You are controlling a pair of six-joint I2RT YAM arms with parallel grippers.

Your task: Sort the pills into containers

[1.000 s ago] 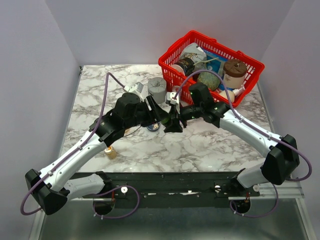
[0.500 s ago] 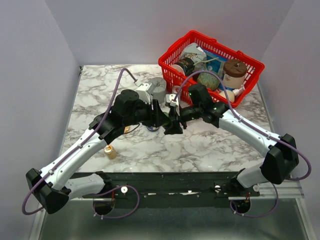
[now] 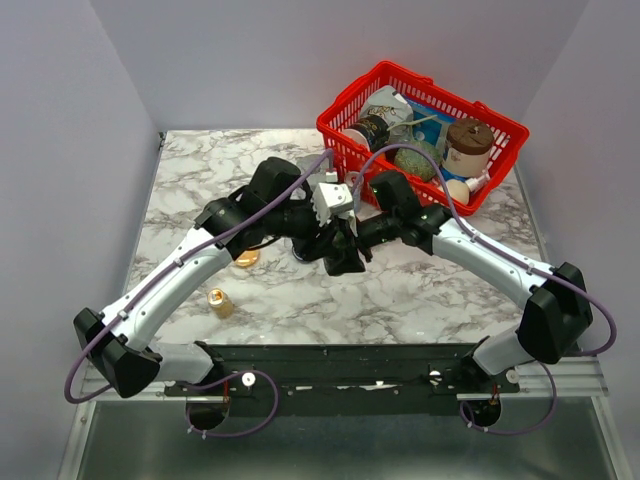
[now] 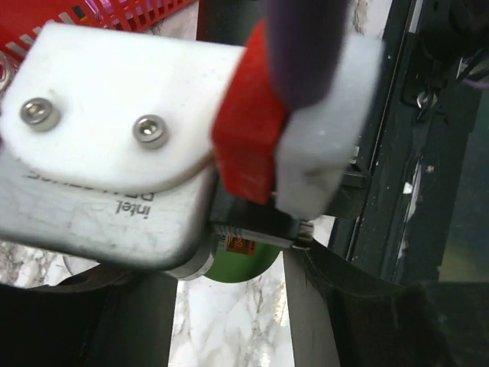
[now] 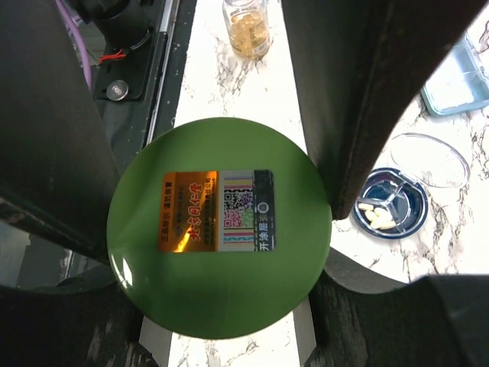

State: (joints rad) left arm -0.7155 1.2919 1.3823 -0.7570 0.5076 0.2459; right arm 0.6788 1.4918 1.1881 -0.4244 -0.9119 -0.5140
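Note:
My right gripper [image 5: 221,306] is shut on a green round bottle [image 5: 220,226], whose labelled flat end faces the right wrist camera. My left gripper [image 4: 233,287] faces it from the far side with its jaws apart on either side of the bottle [image 4: 238,264]; contact is unclear. The two grippers meet at the table's middle, left [image 3: 335,230] and right [image 3: 346,256]. The dark blue dish [image 5: 390,202] holds a few pale pills [image 5: 378,216] and lies just left of the bottle. The orange dish [image 3: 246,259] lies beside the left forearm.
A small amber pill bottle [image 3: 217,301] stands near the front left and shows in the right wrist view [image 5: 247,27]. A clear round lid [image 5: 429,159] and a pale blue box [image 5: 458,80] lie by the blue dish. The red wire basket [image 3: 335,130] stands back right.
My left gripper has turned, staying close to the right gripper and the green bottle. The orange dish is now uncovered. The right arm has barely moved.

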